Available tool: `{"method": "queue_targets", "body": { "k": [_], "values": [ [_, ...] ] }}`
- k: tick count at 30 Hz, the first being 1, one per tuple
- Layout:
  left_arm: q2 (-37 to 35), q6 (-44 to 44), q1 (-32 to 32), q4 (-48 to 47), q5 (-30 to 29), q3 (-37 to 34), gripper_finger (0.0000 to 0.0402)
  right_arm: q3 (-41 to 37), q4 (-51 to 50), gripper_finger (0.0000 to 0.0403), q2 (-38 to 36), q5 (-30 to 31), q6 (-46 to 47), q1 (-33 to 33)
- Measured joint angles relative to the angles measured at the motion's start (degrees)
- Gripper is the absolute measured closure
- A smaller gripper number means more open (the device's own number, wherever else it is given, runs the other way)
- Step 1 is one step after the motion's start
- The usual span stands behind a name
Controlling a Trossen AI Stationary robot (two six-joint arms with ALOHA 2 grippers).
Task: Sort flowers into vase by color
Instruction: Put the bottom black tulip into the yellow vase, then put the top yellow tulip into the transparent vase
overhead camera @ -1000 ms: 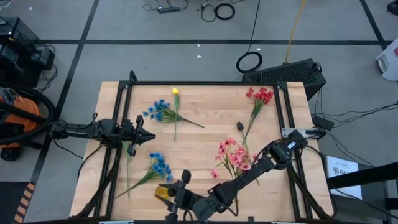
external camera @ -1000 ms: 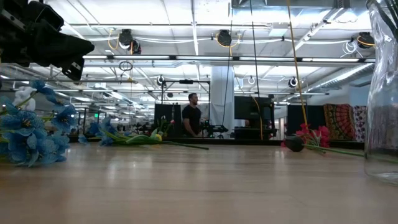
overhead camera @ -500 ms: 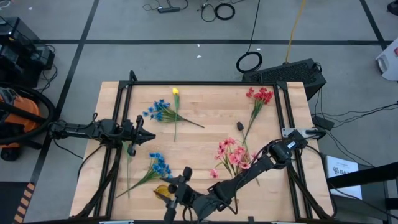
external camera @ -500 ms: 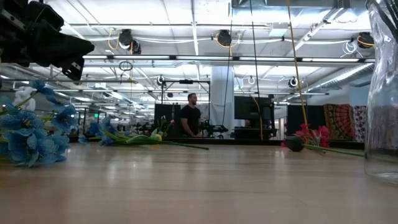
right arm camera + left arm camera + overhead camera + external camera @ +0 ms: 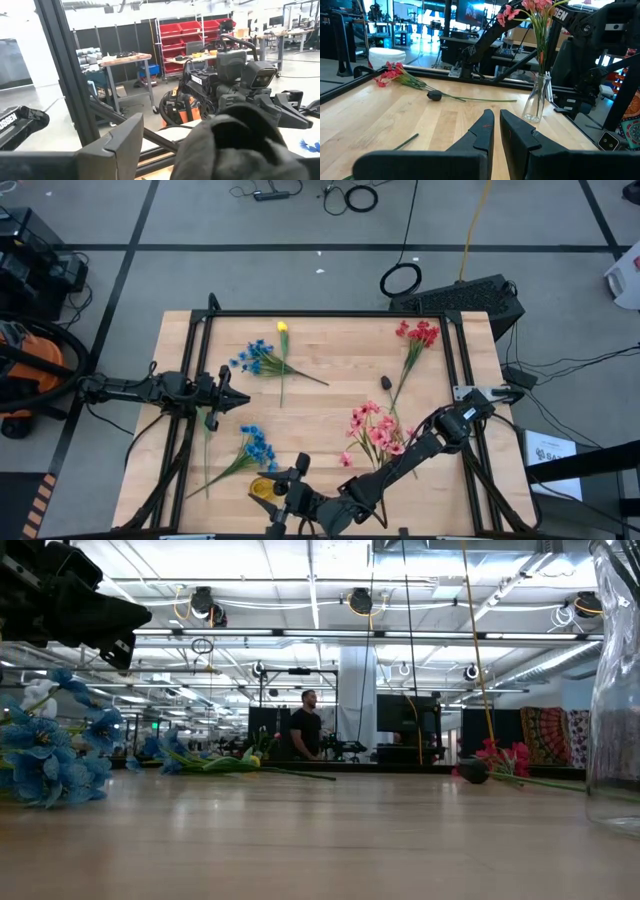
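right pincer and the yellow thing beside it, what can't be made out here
- Yellow thing, high view: partly covered by the right pincer; what it is cannot be told.
- Vase, low view: cut off by the picture's right edge; its top is out of frame.
- Right wrist view: a dark rounded thing is a close blur that hides the table behind it.

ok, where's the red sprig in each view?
High: red sprig at the table's far right corner.
Low: right of centre, far back.
Left wrist: lying flat, far across the table.
Right wrist: not in it.
Landmark: dark lump by its stem.
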Motion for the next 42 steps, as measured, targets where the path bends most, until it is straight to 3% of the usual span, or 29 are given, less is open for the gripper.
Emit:
{"method": "queue_targets", "body": {
  "k": [5, 25, 37, 42],
  "values": [
    [0.00, -0.02, 0.00, 0.00, -0.02, -0.02, 0.0366, 0.01, -5.01, 0.0193, -0.07, -1.19, -2.11, 0.00],
    [-0.02, -0.02, 0.02, 0.00, -0.02, -0.01, 0.0366, -0.01, -25.00, 0.0192, -0.07, -5.78, 12.99, 0.54],
    [0.00, -0.01, 0.02, 0.00, -0.02, 0.00, 0.0366, -0.01, -26.75, 0.0192, -1.21, -6.05, 14.22, 4.42],
    [0.00, 0.00, 0.02, 0.00, 0.00, -0.02, 0.0366, -0.01, -26.55, 0.0192, -3.92, -5.75, 10.63, 6.60]
  ]
}}
